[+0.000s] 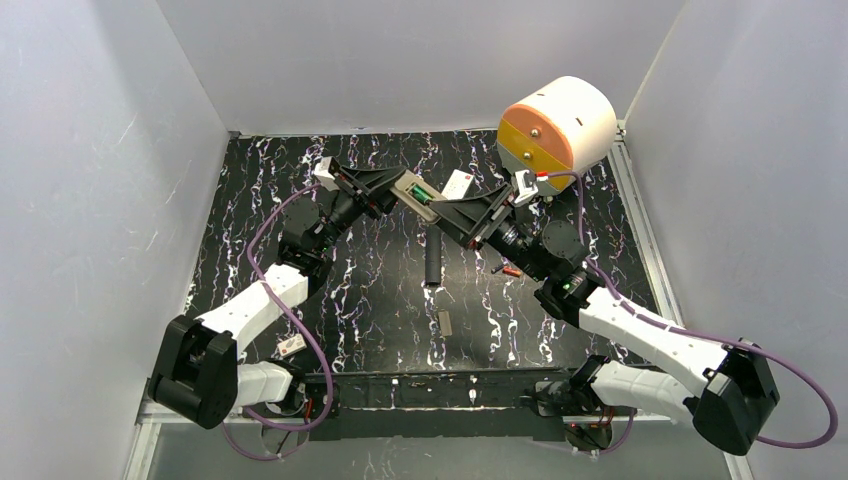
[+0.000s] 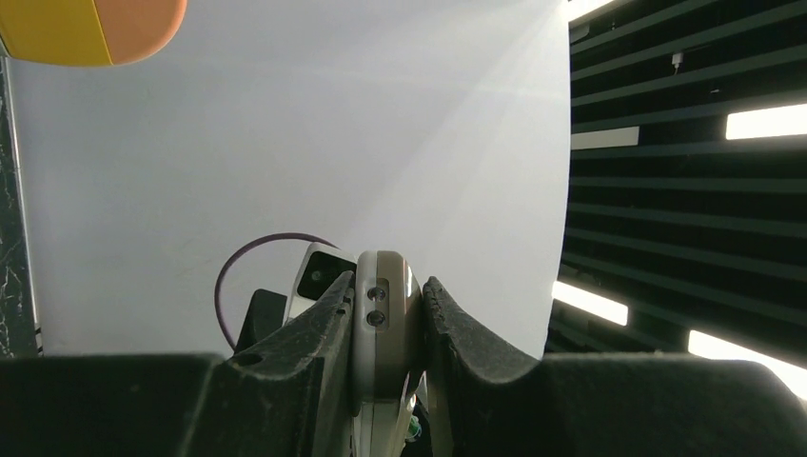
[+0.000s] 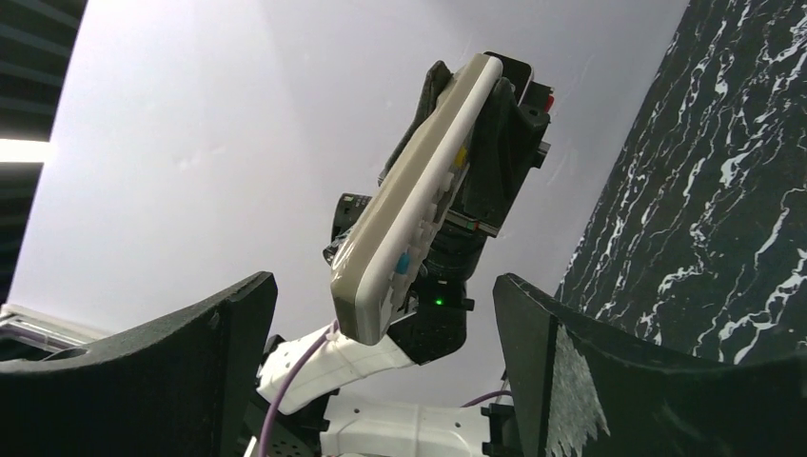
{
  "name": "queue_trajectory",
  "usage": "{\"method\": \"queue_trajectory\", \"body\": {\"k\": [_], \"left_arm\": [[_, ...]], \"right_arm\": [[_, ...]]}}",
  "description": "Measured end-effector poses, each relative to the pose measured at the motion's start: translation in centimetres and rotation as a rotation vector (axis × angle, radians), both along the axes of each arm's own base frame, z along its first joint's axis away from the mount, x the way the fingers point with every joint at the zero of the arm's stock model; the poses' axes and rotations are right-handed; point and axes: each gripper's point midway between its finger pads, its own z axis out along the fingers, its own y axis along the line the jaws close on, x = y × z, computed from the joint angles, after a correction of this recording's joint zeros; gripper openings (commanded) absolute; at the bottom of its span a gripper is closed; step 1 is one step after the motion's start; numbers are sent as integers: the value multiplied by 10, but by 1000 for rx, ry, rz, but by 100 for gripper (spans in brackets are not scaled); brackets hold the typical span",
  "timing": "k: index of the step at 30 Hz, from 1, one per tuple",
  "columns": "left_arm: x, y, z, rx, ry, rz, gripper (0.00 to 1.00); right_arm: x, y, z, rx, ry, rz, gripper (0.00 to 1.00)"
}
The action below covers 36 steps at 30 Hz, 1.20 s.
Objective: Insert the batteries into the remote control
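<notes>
**Top view:**
- The remote (image 1: 415,192) is held in the air over the far middle of the table (image 1: 300,200), back side up, bay uncovered.
- It is clamped at its left end by the left gripper (image 1: 397,188).
- One green battery (image 1: 422,196) is seated in the bay. That part is judged done.
- A red battery (image 1: 510,270) lies loose on the table beside the right arm, so at least one is judged left to load.
- A small grey strip (image 1: 445,322) on the near table is possibly the bay cover. If so, closing is also left.
- The right gripper (image 1: 447,212) is parked just right of the remote with nothing in it.
- A second cell in the bay cannot be confirmed or ruled out at this size.
- The white box (image 1: 458,183) is partly covered by the right gripper.
- A black bar (image 1: 433,258) lies below the remote, not involved.

**Left wrist:**
- The remote (image 2: 383,314) is seen end-on, squeezed between both fingers (image 2: 314,333).
- The bay is not visible.
- A green speck (image 2: 411,430) at the bottom edge is likely the seated battery, but it is too small to confirm.

**Right wrist:**
- The right gripper (image 3: 381,286) is spread wide and nothing is gripped. Its fingers (image 3: 190,352) fill the lower corners.
- The remote (image 3: 419,190) is seen edge-on beyond them, tilted, button face towards the right, pinched at its top by the left gripper (image 3: 500,133).
- The bay side is turned away, so the load state cannot be read here.
- No loose battery is in this view.
</notes>
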Motion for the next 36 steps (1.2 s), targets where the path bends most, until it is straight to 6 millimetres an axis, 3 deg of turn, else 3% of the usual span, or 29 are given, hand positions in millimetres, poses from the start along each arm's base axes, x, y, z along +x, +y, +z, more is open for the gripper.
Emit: {"method": "queue_trajectory", "body": {"k": [8,27,31,36], "left_arm": [[0,3,6,-28,-13,11,0],[-5,1,6,-29,-49,15,0],[-5,-1,6,-28,-55,13,0],[-6,0,8,-26,-77,20,0]], "right_arm": [[3,-2,6,36,19,-17,83],[13,0,-6,-14,75,-50,69],[12,0,-6,-14,75,-50,70],[13,0,-7,-15,78,-58,78]]}}
